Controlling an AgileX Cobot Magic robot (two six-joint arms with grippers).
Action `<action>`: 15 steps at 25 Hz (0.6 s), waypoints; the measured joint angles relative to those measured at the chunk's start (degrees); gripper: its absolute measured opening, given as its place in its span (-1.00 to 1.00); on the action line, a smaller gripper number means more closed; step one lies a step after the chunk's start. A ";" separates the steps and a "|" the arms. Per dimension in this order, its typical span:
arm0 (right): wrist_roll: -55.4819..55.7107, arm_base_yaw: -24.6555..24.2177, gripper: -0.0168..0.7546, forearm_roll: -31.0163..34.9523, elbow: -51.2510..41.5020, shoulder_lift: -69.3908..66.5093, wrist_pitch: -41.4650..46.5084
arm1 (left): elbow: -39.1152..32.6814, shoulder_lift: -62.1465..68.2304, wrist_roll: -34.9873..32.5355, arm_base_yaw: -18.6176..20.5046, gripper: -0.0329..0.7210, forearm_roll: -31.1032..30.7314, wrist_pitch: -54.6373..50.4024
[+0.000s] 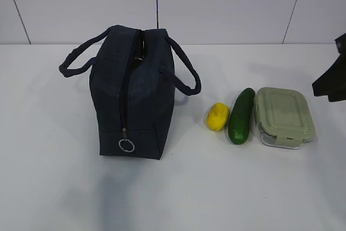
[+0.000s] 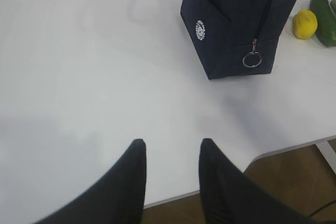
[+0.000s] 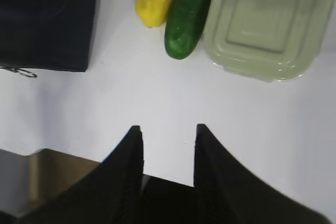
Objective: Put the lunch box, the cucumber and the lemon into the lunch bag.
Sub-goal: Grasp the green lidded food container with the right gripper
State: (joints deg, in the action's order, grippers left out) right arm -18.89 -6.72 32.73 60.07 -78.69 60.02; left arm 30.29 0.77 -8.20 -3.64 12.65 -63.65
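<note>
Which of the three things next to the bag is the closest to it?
The lemon. It is the small yellow one sitting nearest the lunch bag; the green cucumber comes next, and the lunch box with the pale green lid is farthest.

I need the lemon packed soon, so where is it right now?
In the exterior view the lemon lies on the table right of centre, between the lunch bag and the cucumber, right beside the cucumber.
</note>
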 joint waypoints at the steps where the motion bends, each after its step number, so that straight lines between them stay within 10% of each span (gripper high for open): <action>1: -2.06 -2.23 -0.28 3.45 0.08 -1.36 1.46 | 0.00 0.00 0.00 0.00 -0.27 0.00 0.00; 15: -24.56 -22.05 -0.30 18.83 0.26 -11.93 8.68 | 0.00 0.00 0.00 0.00 -0.27 0.09 0.00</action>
State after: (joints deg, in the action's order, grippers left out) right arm -43.45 -28.77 51.56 60.34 -90.62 68.69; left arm 30.29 0.77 -8.20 -3.64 12.74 -63.65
